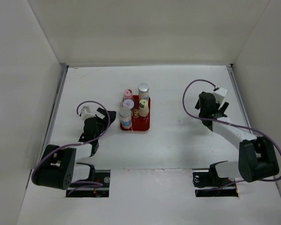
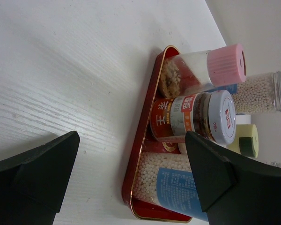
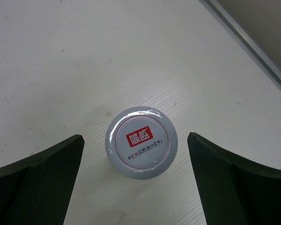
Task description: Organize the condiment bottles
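Five condiment bottles stand on a red tray (image 1: 146, 123): pink cap (image 1: 128, 93), silver cap (image 1: 144, 88), white cap with red label (image 1: 128, 103), yellow-green cap (image 1: 144, 106), and a blue-labelled one (image 1: 125, 117). My left gripper (image 1: 107, 119) is open and empty just left of the tray. In the left wrist view (image 2: 131, 164) the blue-labelled bottle (image 2: 164, 180) lies ahead between the fingers. My right gripper (image 1: 209, 111) is open over the sixth bottle, which it hides from above. In the right wrist view (image 3: 135, 137) that bottle's grey cap (image 3: 141, 143) sits between the fingers, untouched.
White walls enclose the table on the left, back and right. A metal strip (image 3: 253, 47) runs along the right wall's foot near the right gripper. The tray's rim (image 2: 140, 136) stands low in front of the left gripper.
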Available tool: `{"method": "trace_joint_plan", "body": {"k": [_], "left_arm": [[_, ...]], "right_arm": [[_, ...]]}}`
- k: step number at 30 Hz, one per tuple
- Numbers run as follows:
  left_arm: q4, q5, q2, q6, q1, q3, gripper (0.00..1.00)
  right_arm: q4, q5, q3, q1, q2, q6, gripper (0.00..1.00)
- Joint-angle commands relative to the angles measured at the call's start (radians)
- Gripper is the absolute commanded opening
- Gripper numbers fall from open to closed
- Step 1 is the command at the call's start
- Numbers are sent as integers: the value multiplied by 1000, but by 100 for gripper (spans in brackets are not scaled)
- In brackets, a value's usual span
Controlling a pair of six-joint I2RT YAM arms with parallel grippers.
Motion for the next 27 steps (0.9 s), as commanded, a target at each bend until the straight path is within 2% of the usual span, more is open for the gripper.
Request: {"method": "trace_joint_plan", "body": {"k": [1,4,5,7,11,14,20,27], "left_arm": [[53,4,-14,-5,-7,19,100],[53,5,-2,-5,-1,21,100],[53,11,0,-5,2,21,100],[53,10,-11,-6,-3,19,100],[53,5,-2,-5,-4,22,100],[53,13,-11,-6,0,19,100],[53,11,-4,-6,2,21,100],[53,8,-11,-3,10,19,100]], "right_arm": [[39,-80,18,-22,43,44,98],[59,-102,19,-54,92,73,93],[63,-104,19,-62,103,86,88],[88,-101,15,-60,108,95,70],[145,-62,-2,22,66,52,55],[143,-59,1,134,22,7,53],[125,-71,51,439,-54,-6,55],[183,-131,217,674,83,0,56]]}}
